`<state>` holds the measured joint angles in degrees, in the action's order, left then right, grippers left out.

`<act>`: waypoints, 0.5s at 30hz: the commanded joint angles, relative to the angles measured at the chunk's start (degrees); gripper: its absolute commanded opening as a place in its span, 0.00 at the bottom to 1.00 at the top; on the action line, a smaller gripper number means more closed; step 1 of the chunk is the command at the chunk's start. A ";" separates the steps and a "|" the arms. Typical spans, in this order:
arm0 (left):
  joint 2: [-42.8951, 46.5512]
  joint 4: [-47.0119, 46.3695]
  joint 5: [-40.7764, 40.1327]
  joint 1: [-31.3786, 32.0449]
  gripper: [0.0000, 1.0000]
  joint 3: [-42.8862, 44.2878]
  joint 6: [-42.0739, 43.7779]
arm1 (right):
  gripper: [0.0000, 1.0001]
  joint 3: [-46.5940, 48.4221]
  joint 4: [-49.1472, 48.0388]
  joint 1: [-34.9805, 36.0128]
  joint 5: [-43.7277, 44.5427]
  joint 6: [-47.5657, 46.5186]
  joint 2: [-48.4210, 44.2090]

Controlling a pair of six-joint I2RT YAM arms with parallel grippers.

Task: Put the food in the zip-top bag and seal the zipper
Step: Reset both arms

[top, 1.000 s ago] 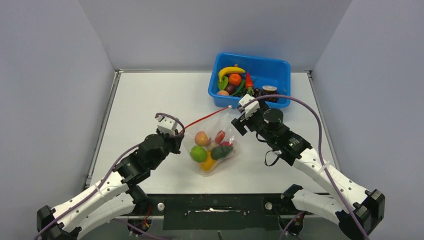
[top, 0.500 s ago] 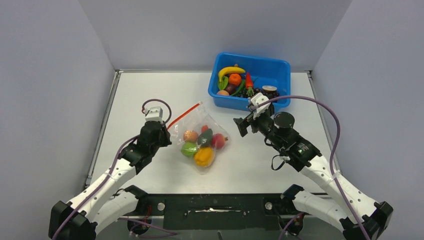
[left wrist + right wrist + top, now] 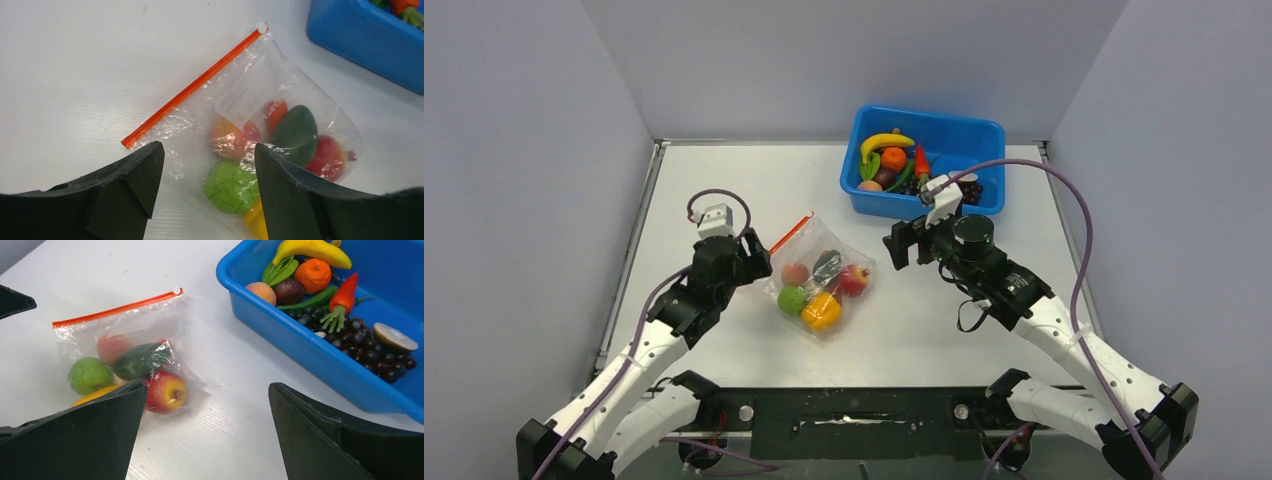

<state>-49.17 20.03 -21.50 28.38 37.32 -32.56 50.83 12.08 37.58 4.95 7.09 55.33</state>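
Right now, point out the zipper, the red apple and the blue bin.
zipper (image 3: 192, 87), left wrist view, middle of the strip.
red apple (image 3: 166, 391), right wrist view, its upper face.
blue bin (image 3: 310, 357), right wrist view, near outer wall.

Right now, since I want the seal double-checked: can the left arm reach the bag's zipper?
Probably yes. The left gripper is open and points at the zipper, which lies flat on the table just ahead of it, with nothing between them.
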 commanded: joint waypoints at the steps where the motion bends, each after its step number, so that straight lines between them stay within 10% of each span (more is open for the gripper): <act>1: 2.84 -0.97 2.86 -0.26 0.67 6.22 0.84 | 0.98 2.70 -2.58 0.28 1.42 9.25 0.40; 15: 15.11 -7.33 12.02 -0.23 0.74 6.54 3.96 | 0.98 3.52 4.83 0.26 19.56 24.09 0.58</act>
<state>-37.58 18.50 -12.53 28.38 43.13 -29.93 51.22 14.59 37.58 16.82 26.59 56.05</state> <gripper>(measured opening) 0.733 0.975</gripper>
